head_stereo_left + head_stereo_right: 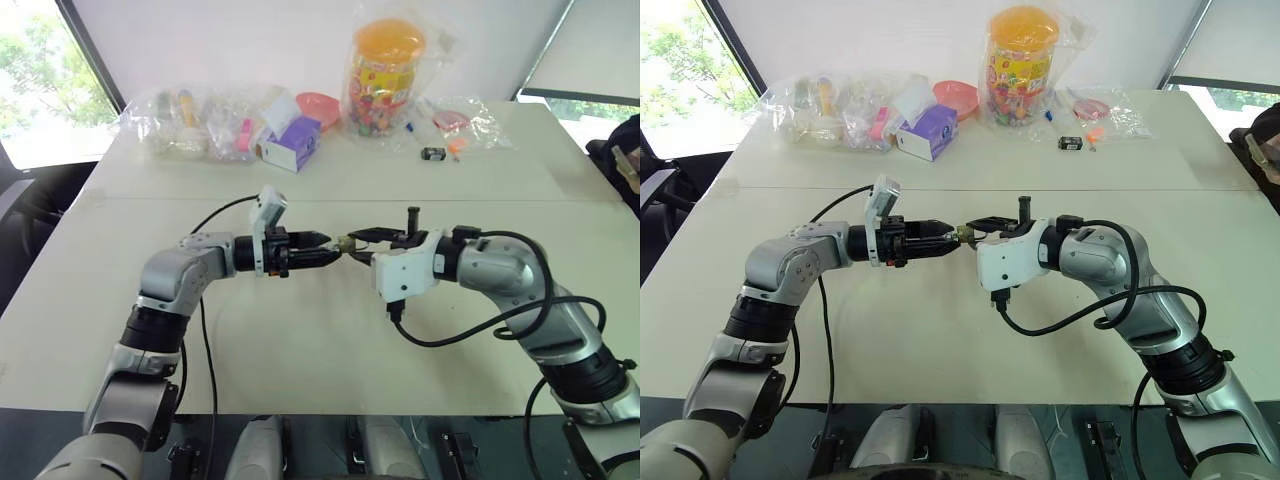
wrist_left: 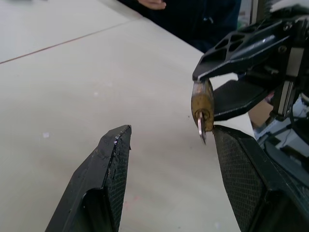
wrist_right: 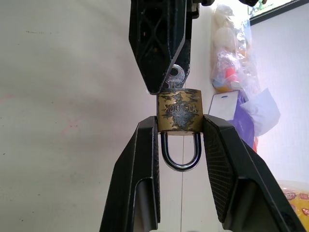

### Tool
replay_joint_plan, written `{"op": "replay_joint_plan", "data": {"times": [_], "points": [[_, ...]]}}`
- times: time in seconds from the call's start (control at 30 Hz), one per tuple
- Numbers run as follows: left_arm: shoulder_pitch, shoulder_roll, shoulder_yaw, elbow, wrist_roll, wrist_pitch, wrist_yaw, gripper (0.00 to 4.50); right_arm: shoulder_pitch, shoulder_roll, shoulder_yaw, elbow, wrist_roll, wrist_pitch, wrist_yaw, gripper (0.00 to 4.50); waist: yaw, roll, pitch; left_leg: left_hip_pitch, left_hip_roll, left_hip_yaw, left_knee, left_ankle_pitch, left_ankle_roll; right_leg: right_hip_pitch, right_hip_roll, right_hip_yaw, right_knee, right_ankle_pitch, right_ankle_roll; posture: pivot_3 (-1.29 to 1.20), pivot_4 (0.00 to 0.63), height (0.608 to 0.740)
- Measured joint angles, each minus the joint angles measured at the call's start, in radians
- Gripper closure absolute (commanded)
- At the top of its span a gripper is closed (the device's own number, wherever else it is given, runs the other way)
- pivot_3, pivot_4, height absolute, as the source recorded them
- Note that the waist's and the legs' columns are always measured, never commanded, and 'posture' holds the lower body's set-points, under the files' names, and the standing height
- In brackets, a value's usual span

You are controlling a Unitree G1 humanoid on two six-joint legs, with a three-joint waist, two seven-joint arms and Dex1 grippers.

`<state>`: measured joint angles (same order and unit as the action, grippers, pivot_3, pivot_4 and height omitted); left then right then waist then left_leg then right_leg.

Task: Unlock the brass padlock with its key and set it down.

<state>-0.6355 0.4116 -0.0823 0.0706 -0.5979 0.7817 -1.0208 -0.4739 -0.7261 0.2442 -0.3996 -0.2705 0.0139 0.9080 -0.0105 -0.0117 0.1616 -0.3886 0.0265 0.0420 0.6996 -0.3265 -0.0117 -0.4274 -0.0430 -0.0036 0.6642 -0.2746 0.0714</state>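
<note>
The brass padlock (image 3: 179, 117) is pinched by its sides between the fingers of my right gripper (image 3: 179, 122), which is shut on it above the middle of the table. Both legs of its silvery shackle (image 3: 181, 157) sit in the body. The key (image 2: 201, 129) sticks out of the lock's end that faces my left gripper (image 2: 171, 133). That gripper is open around the key, with one pad (image 2: 241, 169) close beside it and the other pad (image 2: 113, 164) well apart. In the head views the two grippers meet tip to tip at the padlock (image 1: 345, 242).
Along the table's far edge lie clear plastic bags (image 1: 195, 125) with small items, a purple and white box (image 1: 292, 143), a yellow-lidded jar (image 1: 385, 75) and a small black item (image 1: 432, 153). A person in dark clothes (image 1: 622, 160) is at the table's right edge.
</note>
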Motion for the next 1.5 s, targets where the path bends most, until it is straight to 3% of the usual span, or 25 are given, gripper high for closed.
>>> {"op": "replay_joint_plan", "data": {"times": [0.07,0.13,0.3,0.63,0.97,1.5], "points": [[-0.001,0.000,0.009,0.000,-0.004,0.003,0.000,1.76,0.000,0.000,0.000,0.000,0.000,0.000,0.000,3.80,0.000,0.000,0.000,0.000,0.000,0.000,0.000,0.000,0.000,0.000,0.000,0.000,0.000,0.000,0.000,0.00,0.150,0.740],[-0.002,0.000,0.019,0.000,-0.005,0.008,0.000,2.28,0.000,0.000,0.000,0.000,0.000,0.000,0.000,3.80,0.000,0.000,0.000,0.000,0.000,0.000,0.000,0.000,0.000,0.000,0.000,0.000,0.000,0.000,0.000,0.00,0.150,0.740],[-0.008,-0.004,0.023,0.000,-0.034,0.017,-0.008,4.45,0.001,-0.003,-0.001,0.002,-0.001,0.007,-0.001,3.80,0.000,0.000,0.000,0.000,0.000,0.000,0.000,0.000,0.000,0.000,0.000,0.000,0.000,0.000,0.000,0.00,0.150,0.740],[-0.005,0.026,0.003,-0.030,-0.020,0.007,-0.040,4.45,0.002,-0.003,0.000,0.002,0.005,0.004,0.006,3.80,0.000,0.000,0.000,0.000,0.000,0.000,0.000,0.000,0.000,0.000,0.000,0.000,0.000,0.000,0.000,0.00,0.150,0.740],[0.023,0.024,-0.022,-0.060,0.043,-0.115,-0.025,4.45,-0.001,0.001,0.000,0.012,0.031,0.037,0.012,3.80,0.000,0.000,0.000,0.000,0.000,0.000,0.000,0.000,0.000,0.000,0.000,0.000,0.000,0.000,0.000,0.00,0.150,0.740],[0.094,-0.017,-0.072,-0.087,0.356,-0.711,0.049,4.45,-0.040,0.096,-0.073,-0.038,0.288,0.508,0.033,3.80,0.003,0.000,0.000,0.000,0.000,0.000,0.000,0.000,0.000,0.000,-0.001,0.000,0.000,0.000,0.000,0.00,0.150,0.740]]}}
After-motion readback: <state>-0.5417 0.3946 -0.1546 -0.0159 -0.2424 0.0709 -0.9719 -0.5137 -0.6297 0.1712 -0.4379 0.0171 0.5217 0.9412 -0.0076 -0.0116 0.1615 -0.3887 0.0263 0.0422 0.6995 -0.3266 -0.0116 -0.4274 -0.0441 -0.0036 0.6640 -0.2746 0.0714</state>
